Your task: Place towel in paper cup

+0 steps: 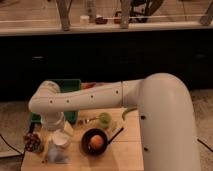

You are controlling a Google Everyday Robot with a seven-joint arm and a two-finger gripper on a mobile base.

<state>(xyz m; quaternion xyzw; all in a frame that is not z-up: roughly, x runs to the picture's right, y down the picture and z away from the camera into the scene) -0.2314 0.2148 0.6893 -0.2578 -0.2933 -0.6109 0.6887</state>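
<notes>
Low over the left front of the surface [127,156], the hand [58,131] hangs from the downward-bent forearm. It is mostly lost against the pale things beneath it, so I cannot tell whether it is spread, pressed together or pinching anything. Directly under it sits a white rounded form that looks like the paper cup [61,140]. A whitish patch just in front of that may be the towel [55,155], though I cannot say for sure which is which, or whether the hand touches either.

The step appears to be bringing the towel to the cup's mouth. To do it well, the hand should be centred over the opening and come straight down, so the light cup is not tipped or pushed. The cloth should be released only once most of it is inside the rim. Sideways movement needs care: the dark bowl [86,138] holding an orange [96,143] stands just to the right, and a bunch of dark grapes lies close on the left.
</notes>
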